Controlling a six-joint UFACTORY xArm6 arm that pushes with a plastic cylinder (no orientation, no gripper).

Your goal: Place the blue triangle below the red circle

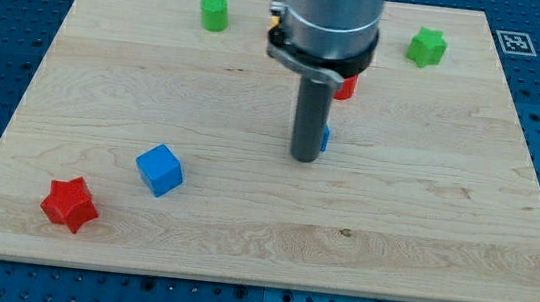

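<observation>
Stood near the middle of the wooden board (423, 227), my tip (303, 159). Just to its right and touching the rod, a sliver of the blue triangle block (325, 138), mostly hidden behind it. Directly above that sliver, toward the view's top, the red circle block (346, 87), partly covered by the arm. Well up and to the tip's left, the green cylinder block (214, 12); up and right, the green star block (427, 48). Down and left of the tip, the blue cube block (159, 170); farther still that way, the red star block (70, 203).
</observation>
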